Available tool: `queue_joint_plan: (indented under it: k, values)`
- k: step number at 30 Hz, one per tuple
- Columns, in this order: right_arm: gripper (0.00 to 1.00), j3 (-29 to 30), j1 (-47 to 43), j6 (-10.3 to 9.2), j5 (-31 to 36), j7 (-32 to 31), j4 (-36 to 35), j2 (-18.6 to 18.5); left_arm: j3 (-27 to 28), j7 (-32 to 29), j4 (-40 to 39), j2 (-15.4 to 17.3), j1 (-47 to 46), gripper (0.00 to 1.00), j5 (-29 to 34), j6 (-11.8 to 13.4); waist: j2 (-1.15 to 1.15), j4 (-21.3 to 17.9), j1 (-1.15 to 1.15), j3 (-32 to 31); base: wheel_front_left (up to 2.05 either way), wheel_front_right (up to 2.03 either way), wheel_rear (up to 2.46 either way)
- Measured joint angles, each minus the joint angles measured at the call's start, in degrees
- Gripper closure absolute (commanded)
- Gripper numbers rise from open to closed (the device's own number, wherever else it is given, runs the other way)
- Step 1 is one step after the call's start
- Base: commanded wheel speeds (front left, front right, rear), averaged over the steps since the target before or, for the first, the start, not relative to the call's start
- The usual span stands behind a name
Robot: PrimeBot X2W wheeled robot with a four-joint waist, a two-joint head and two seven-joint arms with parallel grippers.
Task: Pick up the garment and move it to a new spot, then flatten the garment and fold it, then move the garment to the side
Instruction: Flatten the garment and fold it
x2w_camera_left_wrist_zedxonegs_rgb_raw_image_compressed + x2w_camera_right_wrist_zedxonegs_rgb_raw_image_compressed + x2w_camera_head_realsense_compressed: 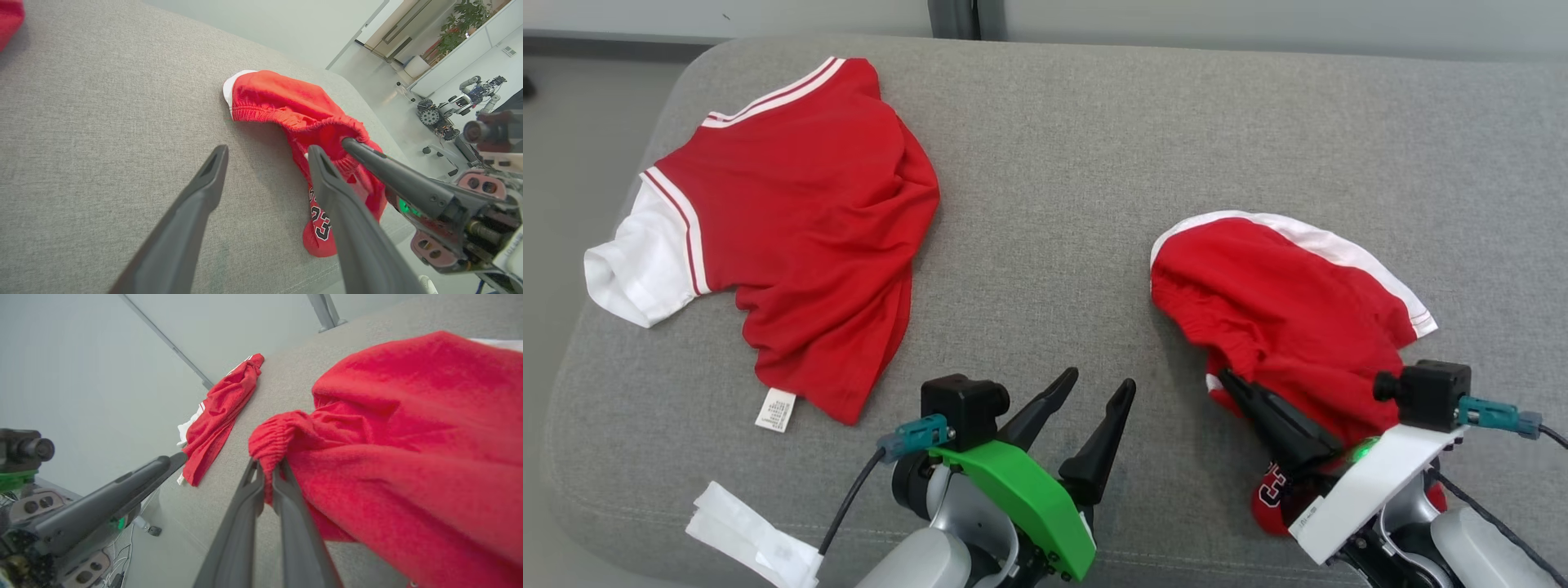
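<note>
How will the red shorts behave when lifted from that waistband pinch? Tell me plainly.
Probably floppy: the red shorts lie crumpled in soft folds, so they should hang and drape from the right gripper. Likely light, being thin fabric. The gathered elastic waistband bunched in its grip should resist slipping, though one pinch may let them swing.

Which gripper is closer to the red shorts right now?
Right. The right gripper is shut on the red shorts, pinching their elastic waistband. The left gripper is open above the grey cushion, to the shorts' left in the head view, not touching them.
</note>
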State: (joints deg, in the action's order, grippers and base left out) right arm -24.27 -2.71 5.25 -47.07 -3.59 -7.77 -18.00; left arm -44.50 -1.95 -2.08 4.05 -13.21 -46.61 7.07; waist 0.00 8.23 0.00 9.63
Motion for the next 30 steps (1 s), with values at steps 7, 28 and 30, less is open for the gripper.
queue_joint_plan:
  k: [7, 28, 30]
  values:
    - [1.00, -2.6, 5.2, -0.77, -8.0, -10.9, -7.7, 2.1, -0.2, 1.1, 0.2, -0.5, 0.0, 0.00, -2.5, -0.5, 0.00, 1.8, 0.00, -2.0, 0.00, 0.00, 0.00]
    - [1.00, 14.4, 33.7, -13.34, -17.4, -21.2, 2.5, 12.4, 0.6, 5.2, 1.5, -1.0, 0.5, 0.00, -5.5, -0.5, 0.00, 15.8, 0.00, -5.4, 0.00, 0.00, 0.00]
    - [1.00, 17.4, 32.2, -13.33, -17.7, -19.8, 4.1, 12.0, 1.1, 5.3, 2.1, -0.9, 1.1, 0.00, -5.6, -0.5, 0.00, 16.3, 0.00, -5.9, 0.00, 0.00, 0.00]
